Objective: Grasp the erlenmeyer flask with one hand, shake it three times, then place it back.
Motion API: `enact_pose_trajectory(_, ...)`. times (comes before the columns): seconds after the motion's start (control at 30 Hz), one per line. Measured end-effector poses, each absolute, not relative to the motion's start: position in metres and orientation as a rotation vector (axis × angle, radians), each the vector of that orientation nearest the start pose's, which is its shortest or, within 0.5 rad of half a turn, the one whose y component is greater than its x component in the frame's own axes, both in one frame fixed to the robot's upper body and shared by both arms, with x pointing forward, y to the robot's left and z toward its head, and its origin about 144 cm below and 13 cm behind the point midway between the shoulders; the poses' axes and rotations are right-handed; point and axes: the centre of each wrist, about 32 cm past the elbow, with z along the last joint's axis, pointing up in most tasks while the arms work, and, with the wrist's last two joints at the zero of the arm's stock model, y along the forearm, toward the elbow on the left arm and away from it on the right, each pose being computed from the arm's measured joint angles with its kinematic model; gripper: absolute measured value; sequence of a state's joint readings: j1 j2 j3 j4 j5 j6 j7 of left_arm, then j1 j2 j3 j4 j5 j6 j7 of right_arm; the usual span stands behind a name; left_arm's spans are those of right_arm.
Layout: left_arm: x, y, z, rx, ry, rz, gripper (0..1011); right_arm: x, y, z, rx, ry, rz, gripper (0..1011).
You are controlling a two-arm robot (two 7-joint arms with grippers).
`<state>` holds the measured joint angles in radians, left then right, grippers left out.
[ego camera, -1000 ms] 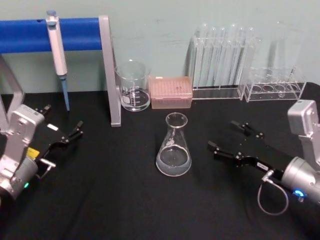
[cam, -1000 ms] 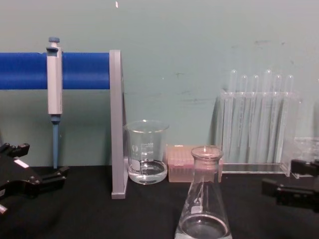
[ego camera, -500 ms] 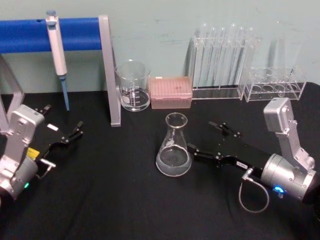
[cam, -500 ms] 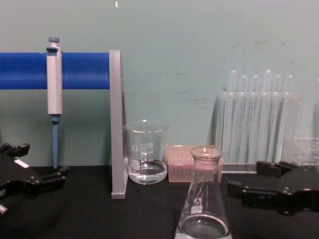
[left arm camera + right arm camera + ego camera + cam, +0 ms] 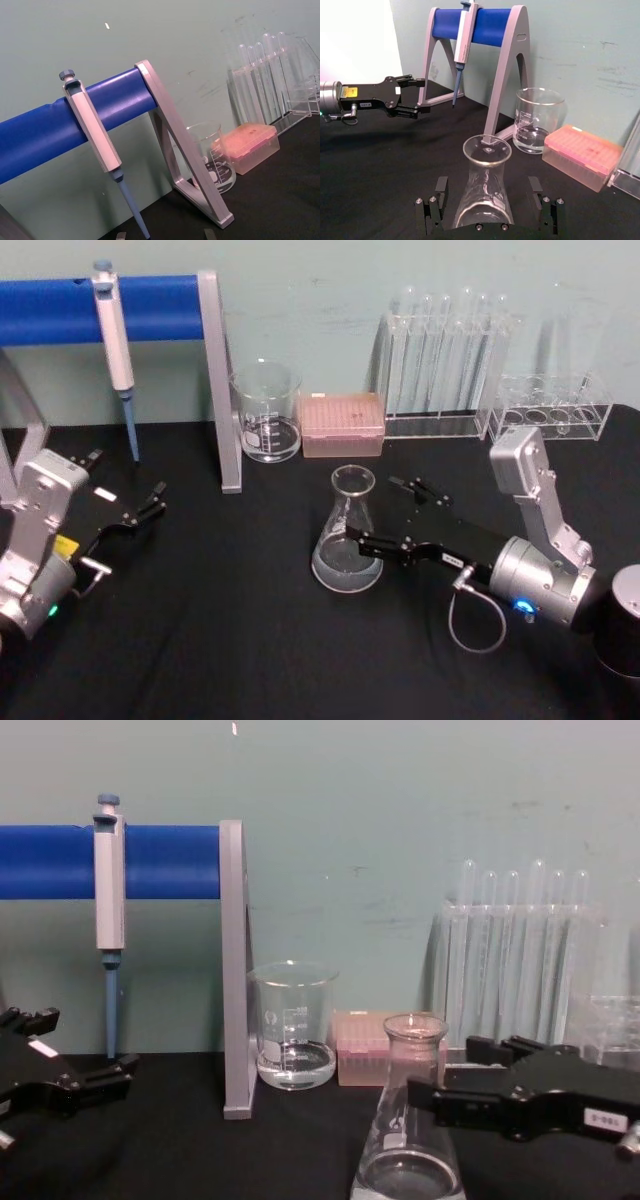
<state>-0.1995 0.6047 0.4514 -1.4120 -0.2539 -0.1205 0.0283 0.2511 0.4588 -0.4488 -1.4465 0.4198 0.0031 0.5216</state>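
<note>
Glass erlenmeyer flask stands within the right gripper (jaws parted).

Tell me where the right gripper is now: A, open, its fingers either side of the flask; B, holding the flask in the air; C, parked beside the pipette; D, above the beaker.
A: the right gripper is open, one finger each side of the erlenmeyer flask, which stands on the table.
</note>
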Motion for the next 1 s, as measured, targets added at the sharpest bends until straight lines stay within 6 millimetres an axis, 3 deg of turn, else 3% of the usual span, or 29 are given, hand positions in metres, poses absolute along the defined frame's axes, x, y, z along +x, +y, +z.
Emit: enact_pose_trajectory(1.0, 0.489, 0.31, 1.14, 0.304, -0.285, 1.248, 1001, 0.533, -0.222, 1.157, -0.12, -0.029, -0.678, 1003)
